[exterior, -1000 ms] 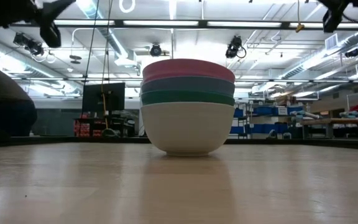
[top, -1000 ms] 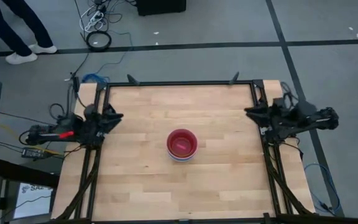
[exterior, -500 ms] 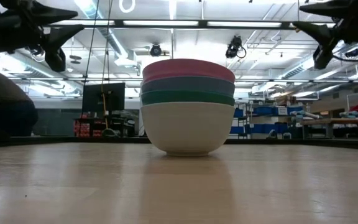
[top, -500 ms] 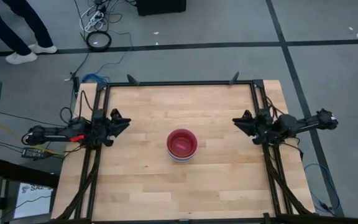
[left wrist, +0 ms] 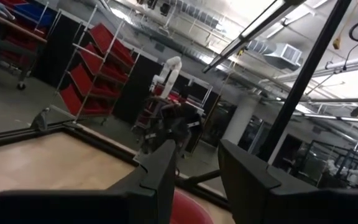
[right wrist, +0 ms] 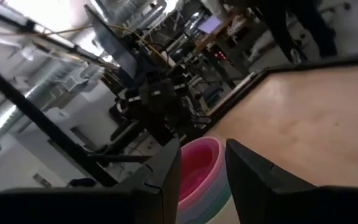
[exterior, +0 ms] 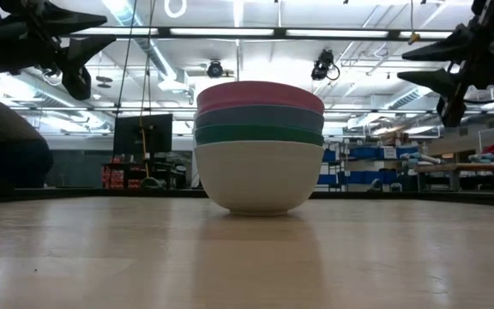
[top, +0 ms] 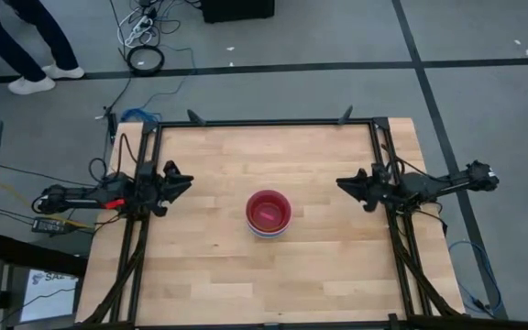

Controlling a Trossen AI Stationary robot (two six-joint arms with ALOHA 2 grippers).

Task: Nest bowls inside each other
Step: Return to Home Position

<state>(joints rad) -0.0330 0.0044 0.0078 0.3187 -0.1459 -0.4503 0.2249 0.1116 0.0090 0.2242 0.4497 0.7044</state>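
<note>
The bowls (top: 269, 213) stand nested in one stack at the middle of the wooden table. In the low view the stack (exterior: 259, 146) shows a pink bowl on top, then a blue-grey and a teal green rim. A white bowl at the bottom rests on the table on its base. My left gripper (top: 186, 181) hovers open at the table's left edge, pointing toward the stack. My right gripper (top: 342, 183) hovers open at the right edge, also pointing at it. Both wrist views show a gap with nothing between the fingers: left (left wrist: 197, 180), right (right wrist: 202, 180).
A black frame rail (top: 264, 121) runs round the table's far and side edges. Bare wood (top: 209, 266) lies all round the stack. On the floor beyond the far left corner are a person's legs (top: 35, 55) and cables (top: 145, 57).
Both grippers have come down and reached in from the side edges toward the stack. The left one then stopped. The right one sank farther, rolled about its own axis and kept coming down in the last half second. The bowls have not moved.
</note>
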